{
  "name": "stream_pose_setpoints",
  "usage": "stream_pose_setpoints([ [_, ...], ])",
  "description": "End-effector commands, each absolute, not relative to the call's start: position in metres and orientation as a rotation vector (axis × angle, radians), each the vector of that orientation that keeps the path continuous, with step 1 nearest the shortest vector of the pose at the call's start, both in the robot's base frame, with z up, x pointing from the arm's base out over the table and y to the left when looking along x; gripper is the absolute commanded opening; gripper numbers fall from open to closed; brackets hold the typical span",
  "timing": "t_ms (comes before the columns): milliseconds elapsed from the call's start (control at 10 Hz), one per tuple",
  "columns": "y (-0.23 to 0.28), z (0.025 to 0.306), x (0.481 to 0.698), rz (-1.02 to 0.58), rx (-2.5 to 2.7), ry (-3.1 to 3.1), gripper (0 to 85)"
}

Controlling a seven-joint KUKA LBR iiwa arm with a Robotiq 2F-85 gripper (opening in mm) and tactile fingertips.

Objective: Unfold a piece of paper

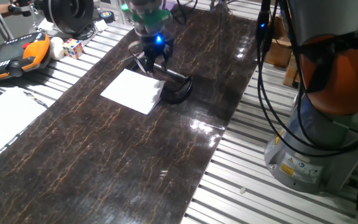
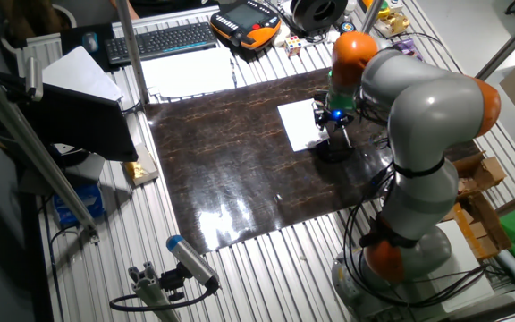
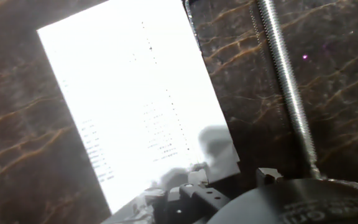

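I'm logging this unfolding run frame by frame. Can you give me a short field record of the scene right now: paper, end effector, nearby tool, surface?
paper: white piece of paper lying flat on the mat, looks folded
end effector: end effector over the paper's far edge, beside the tool; contact unclear
finger state: part open
nearby tool: black curved-handled tool at the paper's edge
surface: dark marbled mat on a slatted table

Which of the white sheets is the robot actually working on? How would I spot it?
Find the dark marble-patterned mat in the middle of the table. Under the gripper with its blue light lies the piece of paper, beside a black curved tool. It alone lies on the mat; the larger white sheet lies off it.
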State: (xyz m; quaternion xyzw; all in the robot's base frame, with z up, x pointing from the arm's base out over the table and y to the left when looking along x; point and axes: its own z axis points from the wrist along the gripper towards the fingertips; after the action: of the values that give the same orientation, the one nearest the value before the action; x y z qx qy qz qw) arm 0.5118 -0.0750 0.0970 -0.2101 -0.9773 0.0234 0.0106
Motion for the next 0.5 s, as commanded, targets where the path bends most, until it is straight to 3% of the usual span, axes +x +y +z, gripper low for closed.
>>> stream_pose_setpoints([
  [0, -0.0760, 0.0767, 0.5107, 0.065, -0.654, -3.053, 46.7],
  [400, -0.0788, 0.0668, 0.5090, 0.070, -0.643, -3.072, 47.0],
])
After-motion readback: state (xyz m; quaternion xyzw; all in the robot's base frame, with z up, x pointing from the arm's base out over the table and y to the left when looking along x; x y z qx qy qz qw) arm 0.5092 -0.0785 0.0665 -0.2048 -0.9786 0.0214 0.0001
